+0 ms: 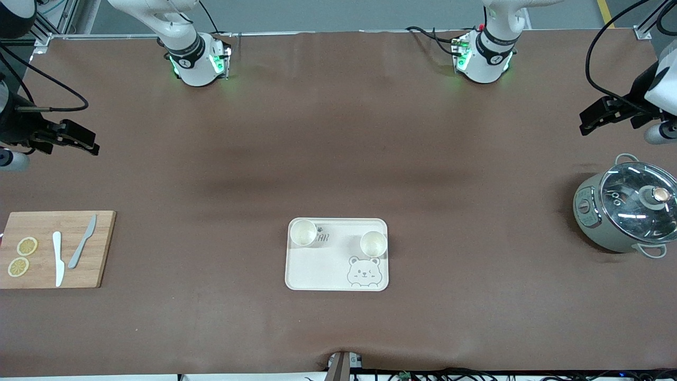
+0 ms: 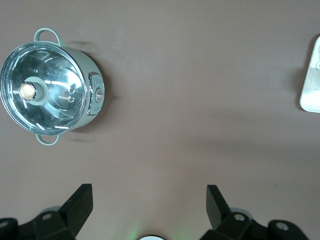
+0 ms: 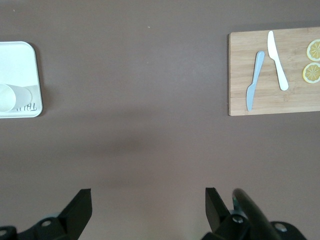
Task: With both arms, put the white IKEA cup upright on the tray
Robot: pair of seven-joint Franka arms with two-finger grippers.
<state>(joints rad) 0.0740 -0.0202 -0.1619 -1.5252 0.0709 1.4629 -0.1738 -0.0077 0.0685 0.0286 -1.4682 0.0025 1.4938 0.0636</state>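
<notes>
The cream-white tray (image 1: 317, 270) with the bear drawing lies mid-table, toward the front camera. Two white cups stand upright on it, mouths up: one (image 1: 303, 232) at the corner toward the right arm's end, the other (image 1: 373, 243) above the bear toward the left arm's end. My right gripper (image 1: 82, 140) hangs open and empty over bare table near the cutting board; in its wrist view (image 3: 148, 197) the tray's edge (image 3: 22, 60) and a cup (image 3: 9, 97) show. My left gripper (image 1: 595, 119) hangs open and empty near the pot; its wrist view (image 2: 149, 195) shows a tray corner (image 2: 310, 85).
A wooden cutting board (image 1: 95, 264) with a white knife (image 1: 58, 259), a grey knife (image 1: 82, 242) and two lemon slices (image 1: 26, 246) lies at the right arm's end. A grey-green pot with a glass lid (image 1: 627, 209) stands at the left arm's end.
</notes>
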